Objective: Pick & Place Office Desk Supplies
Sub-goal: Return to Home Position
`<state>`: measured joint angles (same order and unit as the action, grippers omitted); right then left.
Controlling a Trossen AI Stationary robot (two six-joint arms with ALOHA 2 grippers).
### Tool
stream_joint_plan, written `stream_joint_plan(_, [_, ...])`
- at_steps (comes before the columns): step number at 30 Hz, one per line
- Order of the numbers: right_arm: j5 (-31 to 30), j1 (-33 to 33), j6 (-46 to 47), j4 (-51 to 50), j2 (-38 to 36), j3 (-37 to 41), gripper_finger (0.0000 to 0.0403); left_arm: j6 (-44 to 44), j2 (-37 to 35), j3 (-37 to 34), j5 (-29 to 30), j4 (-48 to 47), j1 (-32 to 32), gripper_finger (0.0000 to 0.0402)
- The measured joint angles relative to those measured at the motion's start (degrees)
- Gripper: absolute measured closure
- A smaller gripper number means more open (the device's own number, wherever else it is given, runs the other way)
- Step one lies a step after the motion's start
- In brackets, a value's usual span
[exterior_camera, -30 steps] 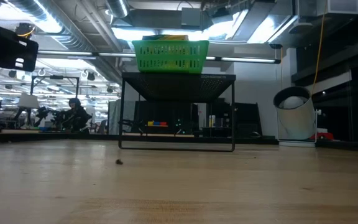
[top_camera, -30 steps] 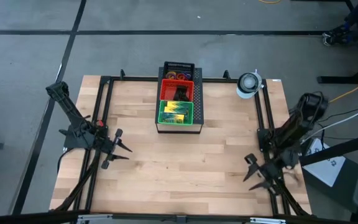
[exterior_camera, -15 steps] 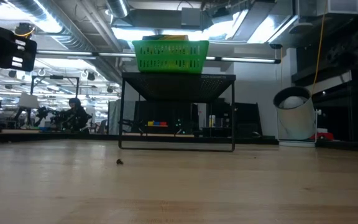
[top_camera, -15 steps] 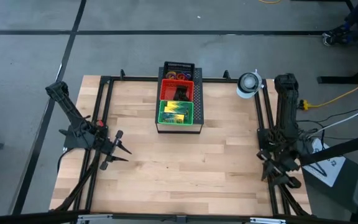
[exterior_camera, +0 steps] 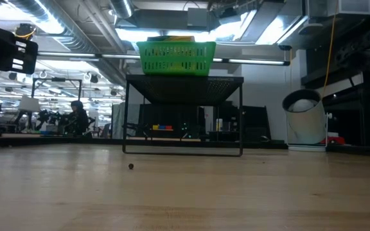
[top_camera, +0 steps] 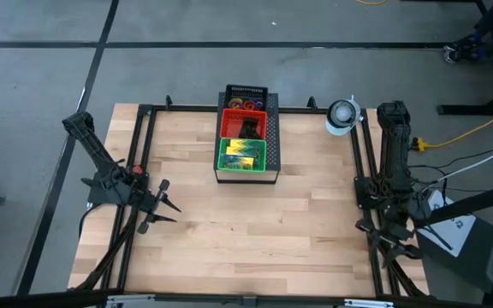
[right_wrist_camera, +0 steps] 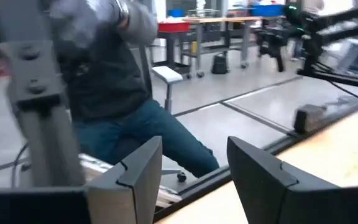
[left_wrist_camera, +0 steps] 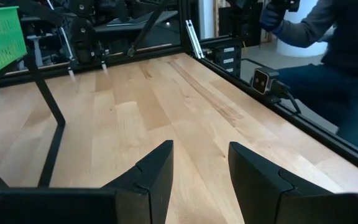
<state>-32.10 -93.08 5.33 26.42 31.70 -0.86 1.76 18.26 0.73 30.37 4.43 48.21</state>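
Three bins stand in a row on one black metal shelf (top_camera: 246,178) at the far middle of the pale wooden bench (top_camera: 255,231). The green bin (top_camera: 221,154), of lattice plastic, holds the yellow-and-green crayon boxes (top_camera: 241,154) (their number cannot be told). The red bin (top_camera: 223,124) behind it holds small black clips (top_camera: 248,128). The black perforated bin (top_camera: 246,89) at the rear holds thin orange and purple rings (top_camera: 245,104).

One white cylinder (top_camera: 342,115) stands at the far right corner. One dark speck (exterior_camera: 131,167) lies on the bench before the shelf's thin legs.

The left arm (top_camera: 101,162) reaches over the bench's left side, and the left jaws are apart and hold nothing. The right arm (top_camera: 392,171) is folded along the right edge, and the right jaws are likewise apart and empty. A seated person (right_wrist_camera: 123,93) shows beyond them.
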Motion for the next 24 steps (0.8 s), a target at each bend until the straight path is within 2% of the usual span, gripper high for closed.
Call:
stream_joint_plan(2, [3.0, 0.8, -1.6, 0.6, 0.0, 0.0, 0.0220, 0.0, 0.0, 0.0, 0.0, 0.0, 0.0, 0.0254])
stream_joint_plan(5, [8.8, 5.8, -3.1, 0.3, 0.0, 0.0, 0.0220, 0.0, 0.0, 0.0, 0.0, 0.0, 0.0, 0.0255])
stream_joint_plan(11, [29.3, 21.7, -7.3, -0.9, -4.0, -0.1, 0.0220, 0.0, 0.0, 0.0, 0.0, 0.0, 0.0, 0.0256])
stream_joint_plan(16, [32.0, 32.9, -6.0, -7.2, -8.1, -0.1, 0.0220, 0.0, 0.0, 0.0, 0.0, 0.0, 0.0, 0.0256])
stream_joint_plan(21, [40.8, 41.2, -7.2, -17.8, -18.3, -0.1, 0.0220, 0.0, 0.0, 0.0, 0.0, 0.0, 0.0, 0.0254])
stream_joint_plan(24, [39.9, 43.6, -6.0, -25.2, -24.3, 0.0, 0.0220, 0.0, 0.0, 0.0, 0.0, 0.0, 0.0, 0.0254])
